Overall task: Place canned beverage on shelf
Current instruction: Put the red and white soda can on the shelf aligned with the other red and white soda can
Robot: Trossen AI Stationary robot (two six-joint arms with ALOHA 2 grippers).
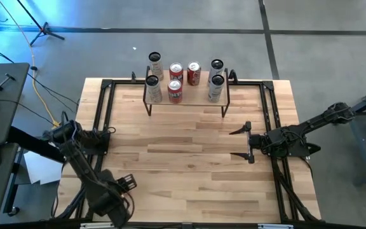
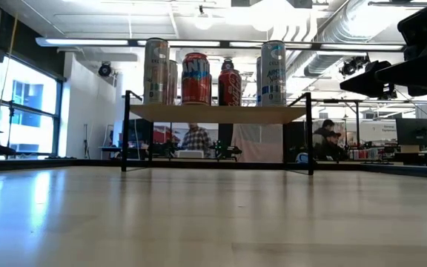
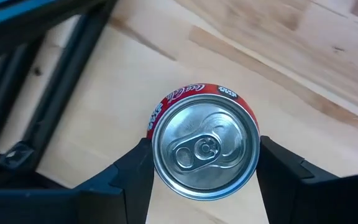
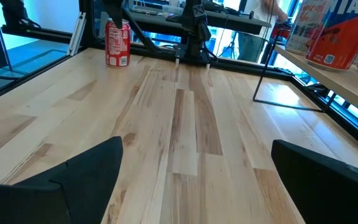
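Note:
A red can [image 3: 204, 149] is held upright in my left gripper above the wooden table near the near left corner; it also shows in the right wrist view [image 4: 117, 43]. My left gripper [image 3: 205, 171] points down, closed on it, with one finger on each side of the can's top. In the high view the left gripper [image 1: 123, 186] hides the can. The shelf [image 1: 186, 97], a light board on thin black legs, stands at the far edge and carries several cans [image 2: 196, 78]. My right gripper [image 1: 241, 143] waits open and empty at the right side. My left gripper holds the red can from above, its fingers [image 3: 135, 174] beside the can's top rim [image 3: 157, 134] on two opposite sides. The fingers touch the can. The can is held upright above the table.
Black rails [image 1: 103, 121] run along the table's left, right and far sides. Bare wood [image 1: 189, 159] lies between the can and the shelf. More cans [image 1: 155, 63] stand in the back row at the shelf. People and desks show in the room beyond the table [image 2: 196, 137].

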